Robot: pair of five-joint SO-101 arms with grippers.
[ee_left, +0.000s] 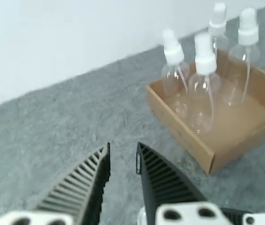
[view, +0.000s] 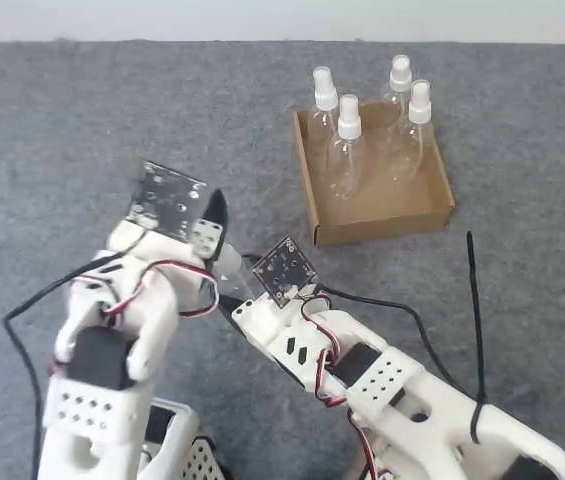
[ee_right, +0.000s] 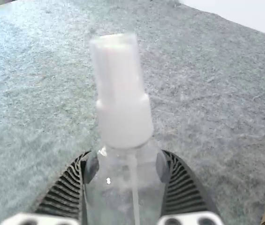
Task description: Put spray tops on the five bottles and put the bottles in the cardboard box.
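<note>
A cardboard box (view: 382, 218) (ee_left: 183, 135) stands at the back right of the grey mat. Several clear bottles (view: 347, 150) (ee_left: 200, 93) with white spray tops stand upright inside it. My right gripper (ee_right: 125, 159) (view: 240, 298) is shut on another clear bottle (ee_right: 123, 187) (view: 244, 282), which carries a white spray top (ee_right: 120, 93) (view: 226, 262) and is held mid-table, left of the box. My left gripper (ee_left: 123, 150) (view: 214, 218) is open with nothing between its fingers. It sits just beside the held bottle's top, facing toward the box.
A black cable (view: 474, 300) runs along the mat to the right of the right arm, in front of the box. A pale wall (ee_left: 52, 37) borders the mat's far edge. Bare mat (view: 52, 130) lies at the far left.
</note>
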